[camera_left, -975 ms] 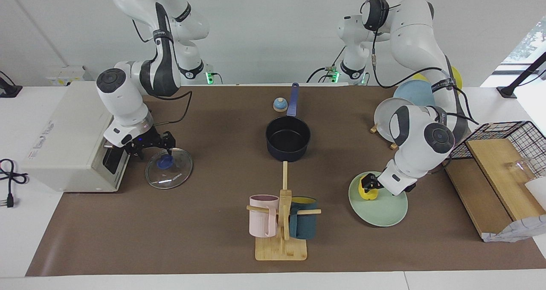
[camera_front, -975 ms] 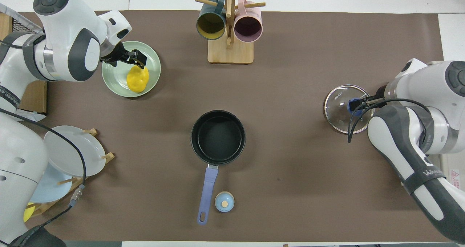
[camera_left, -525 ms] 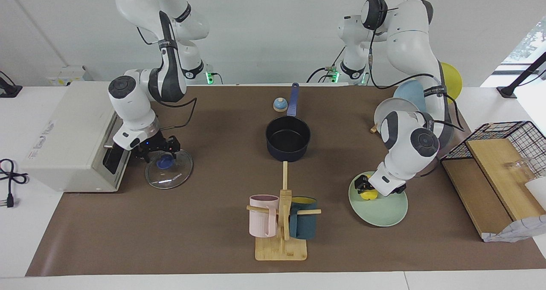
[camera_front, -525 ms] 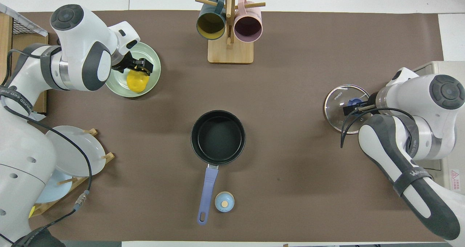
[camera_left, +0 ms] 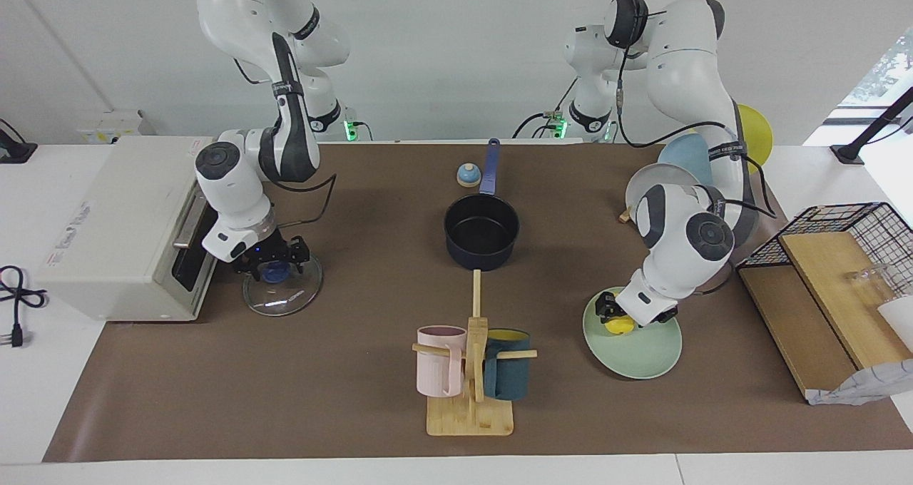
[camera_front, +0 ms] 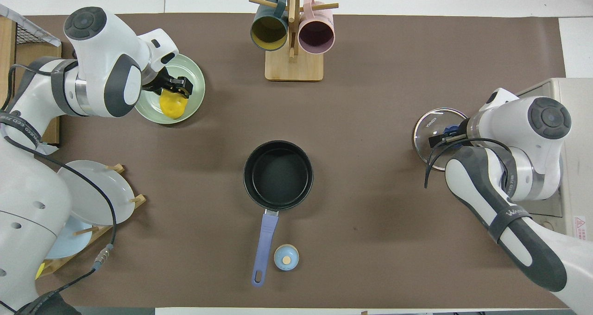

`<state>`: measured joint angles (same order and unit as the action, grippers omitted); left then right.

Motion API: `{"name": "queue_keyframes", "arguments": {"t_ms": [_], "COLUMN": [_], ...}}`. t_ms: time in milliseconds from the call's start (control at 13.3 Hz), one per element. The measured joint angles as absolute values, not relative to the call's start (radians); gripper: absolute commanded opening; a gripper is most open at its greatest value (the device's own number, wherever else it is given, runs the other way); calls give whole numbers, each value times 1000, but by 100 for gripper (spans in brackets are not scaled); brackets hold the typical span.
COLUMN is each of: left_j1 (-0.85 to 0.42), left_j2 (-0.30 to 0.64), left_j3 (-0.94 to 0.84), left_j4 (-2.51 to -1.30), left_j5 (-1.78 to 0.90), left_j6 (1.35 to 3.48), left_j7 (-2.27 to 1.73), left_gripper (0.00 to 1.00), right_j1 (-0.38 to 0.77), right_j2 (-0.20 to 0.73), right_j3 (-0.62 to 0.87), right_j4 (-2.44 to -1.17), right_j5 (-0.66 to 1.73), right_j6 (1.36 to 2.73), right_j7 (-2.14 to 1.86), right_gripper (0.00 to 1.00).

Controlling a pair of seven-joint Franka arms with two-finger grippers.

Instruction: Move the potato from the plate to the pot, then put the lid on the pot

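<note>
Two pincers: both down at their own targets, neither arm waiting.
Left pincer (camera_left: 608,311): low over the plate (camera_left: 642,360), tips at the potato (camera_left: 622,326); still open; starting to clench or not, cannot tell.
Potato from left pincer: right under the tips, touching or just short of touching, lying on the plate's rim-side part nearer the robots.
Potato's long axis: none clear; lumpy and rounded, so probably no favoured angle of grip.
Pot (camera_left: 481,232) from left pincer: toward the right arm's end and nearer the robots, well apart, mouth up and empty.
Pot's long axis: along its handle (camera_left: 490,167), pointing straight toward the robots, clear of the path from the plate.
Nearer arm for the potato: left, by far.
Right pincer (camera_left: 274,260): down at the lid's blue knob (camera_left: 273,274); grasping it or not, cannot tell.
Lid (camera_left: 282,296) from right pincer: directly beneath, flat on the table, knob upward.
Pot from right pincer: toward the left arm's end, slightly nearer the robots.
Likely order: potato into the pot first, lid after.
</note>
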<state>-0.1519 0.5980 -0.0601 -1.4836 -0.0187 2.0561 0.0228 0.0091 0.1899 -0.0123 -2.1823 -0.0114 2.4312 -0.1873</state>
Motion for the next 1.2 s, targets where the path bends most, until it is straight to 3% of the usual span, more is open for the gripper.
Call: {"name": "queue_keyframes", "arguments": {"t_ms": [75,300,375,600,900,1200], "left_j1": [-152,-148,-147,-146,-154,-265], "left_j2": [595,585,580,540,377,283], "left_j3": [-59,-52,-51,-51,-59,-73], "left_j4": [-1484,-1481,-1470,-1403,-1383,-1388], "left_j5": [-18,-18,-18,-44,-78,-81], "left_j6": [2055,2050,2035,1980,1854,1743], "left_j7": [31,57,60,50,-32,-218], "left_gripper": [0,0,0,0,0,0], "right_j1": [9,7,7,7,8,10], "right_j2": [190,190,190,190,188,184], "right_j3": [-12,-13,-14,-12,-1,71], "right_j4": [-2180,-2166,-2157,-2122,-2069,-1986], "right_j5": [-11,-11,-11,-11,-11,-5], "right_j6": [2421,2369,2351,2299,2225,2127], "right_j7": [-197,-241,-245,-246,-246,-159], "right_gripper": [51,4,0,0,0,0]}}
